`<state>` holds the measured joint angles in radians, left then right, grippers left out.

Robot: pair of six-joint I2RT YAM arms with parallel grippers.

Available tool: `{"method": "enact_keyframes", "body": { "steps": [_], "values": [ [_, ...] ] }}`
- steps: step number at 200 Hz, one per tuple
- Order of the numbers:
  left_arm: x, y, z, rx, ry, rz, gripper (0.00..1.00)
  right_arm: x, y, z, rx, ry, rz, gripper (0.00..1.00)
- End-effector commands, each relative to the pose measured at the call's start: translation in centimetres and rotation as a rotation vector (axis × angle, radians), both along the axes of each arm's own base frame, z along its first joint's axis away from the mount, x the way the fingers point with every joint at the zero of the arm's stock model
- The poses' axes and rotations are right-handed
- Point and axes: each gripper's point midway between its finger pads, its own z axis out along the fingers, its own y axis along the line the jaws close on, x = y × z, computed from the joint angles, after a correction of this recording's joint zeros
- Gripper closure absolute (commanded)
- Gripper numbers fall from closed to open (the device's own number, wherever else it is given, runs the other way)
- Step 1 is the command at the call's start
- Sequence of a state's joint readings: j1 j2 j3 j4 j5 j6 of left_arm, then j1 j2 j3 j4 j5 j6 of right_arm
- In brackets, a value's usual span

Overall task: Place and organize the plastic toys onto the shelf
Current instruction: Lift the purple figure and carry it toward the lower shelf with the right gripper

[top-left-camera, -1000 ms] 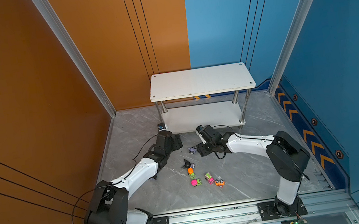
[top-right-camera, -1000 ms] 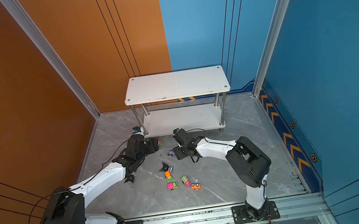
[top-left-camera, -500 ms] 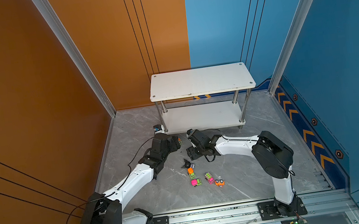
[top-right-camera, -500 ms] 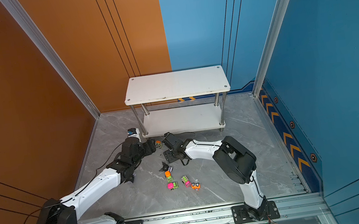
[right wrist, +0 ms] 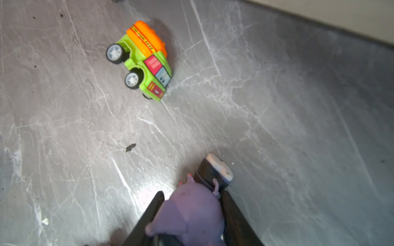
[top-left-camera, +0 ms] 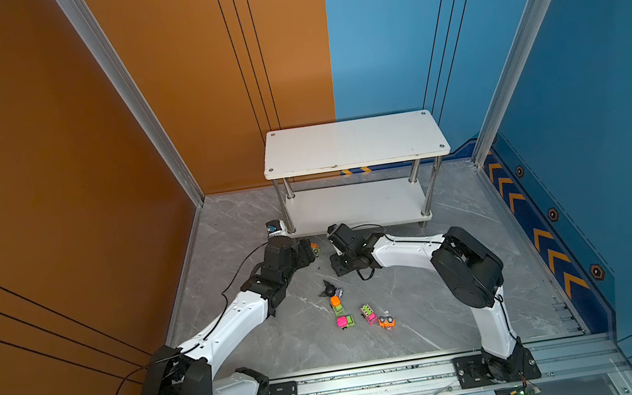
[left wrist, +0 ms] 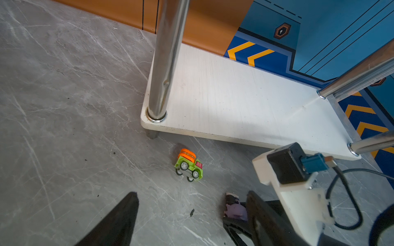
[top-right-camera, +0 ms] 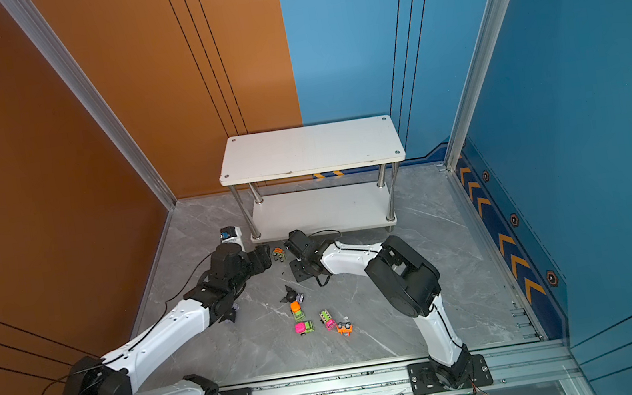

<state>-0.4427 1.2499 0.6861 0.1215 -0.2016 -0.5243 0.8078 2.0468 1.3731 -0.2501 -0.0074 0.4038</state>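
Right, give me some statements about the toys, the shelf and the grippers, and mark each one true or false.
1. No toy shows on the shelf. True.
2. The green-and-orange truck sits on the shelf's lower board. False: it is on the floor, in front of the shelf.
3. The right gripper grips a lilac figurine. True.
4. The left gripper is shut on a car. False: it is open and empty.

Glossy plastic car (right wrist: 140,59), polished chrome post (left wrist: 166,57), matt white shelf board (left wrist: 245,102), seemingly rubbery lilac figurine (right wrist: 191,215)
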Motion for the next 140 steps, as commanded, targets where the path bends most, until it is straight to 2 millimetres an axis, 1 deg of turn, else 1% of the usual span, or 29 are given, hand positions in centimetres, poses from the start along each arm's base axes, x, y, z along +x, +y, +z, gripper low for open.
{"method": "enact_keyframes", "body": {
  "steps": [1, 27, 53, 87, 131, 140],
  "values": [
    [-0.2, 0.9, -0.2, 0.010, 0.003, 0.027, 0.19, -0.5, -0.3, -0.8, -0.053, 0.025, 0.034, 0.62],
    [-0.1, 0.9, -0.1, 0.009, 0.000, 0.026, 0.19, -0.4, -0.6, -0.7, -0.077, 0.014, 0.046, 0.68],
    [-0.1, 0.9, -0.3, 0.008, 0.007, 0.025, 0.18, -0.6, -1.1, 0.5, -0.111, -0.008, 0.078, 0.72],
    [0.0, 0.7, -0.1, 0.001, 0.004, 0.019, 0.18, -1.6, -2.5, 2.9, -0.180, -0.033, 0.180, 0.80],
    [0.2, 0.5, -0.2, -0.008, 0.003, 0.016, 0.18, -3.3, -5.4, 6.4, -0.287, -0.085, 0.277, 0.84],
    [0.2, 0.4, -0.2, -0.012, 0.003, 0.012, 0.18, -3.6, -6.0, 6.8, -0.316, -0.100, 0.290, 0.85]
  ]
}}
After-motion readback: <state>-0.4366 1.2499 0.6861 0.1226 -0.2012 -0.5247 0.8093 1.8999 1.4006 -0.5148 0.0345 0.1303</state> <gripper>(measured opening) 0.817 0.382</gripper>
